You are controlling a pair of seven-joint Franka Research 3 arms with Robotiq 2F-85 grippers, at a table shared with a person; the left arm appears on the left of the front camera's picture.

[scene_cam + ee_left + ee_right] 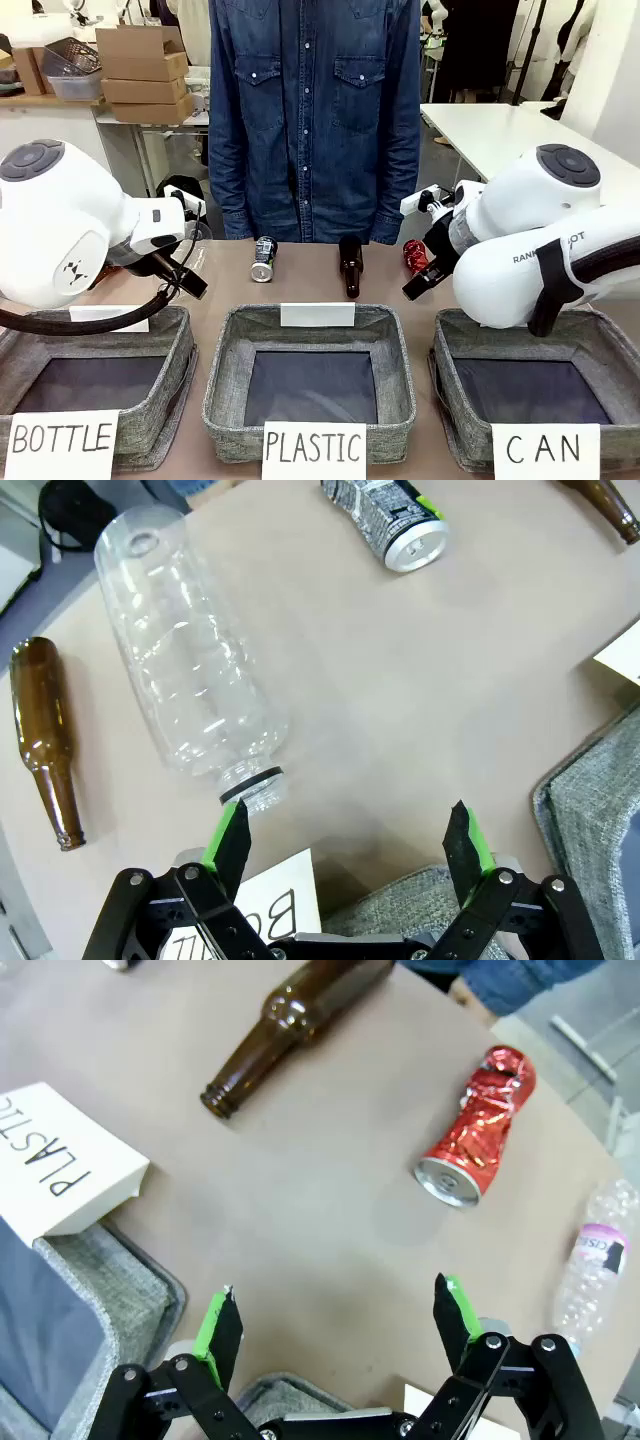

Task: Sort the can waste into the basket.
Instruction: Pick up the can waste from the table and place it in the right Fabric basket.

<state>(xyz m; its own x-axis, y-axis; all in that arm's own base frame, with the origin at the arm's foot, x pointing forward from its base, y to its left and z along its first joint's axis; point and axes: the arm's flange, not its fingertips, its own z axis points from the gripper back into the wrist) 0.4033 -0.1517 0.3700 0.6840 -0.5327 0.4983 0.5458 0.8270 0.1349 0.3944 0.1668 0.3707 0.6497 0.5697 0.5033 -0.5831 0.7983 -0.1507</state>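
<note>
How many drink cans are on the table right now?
2. The dark can lies beyond the PLASTIC basket's far left corner. The crushed red can lies beyond the CAN basket, right of the brown bottle. Others may be hidden.

The front camera looks across the table [310, 290] at the person [315, 120] on the far side, and both wrist cameras look down on it from close, the left one sharing the dark can [385, 520] with the front view, the right one the red can [477, 1125].

Bare tabletop [300, 1185] between right pincer [335, 1292] and red can [480, 1125].
</note>
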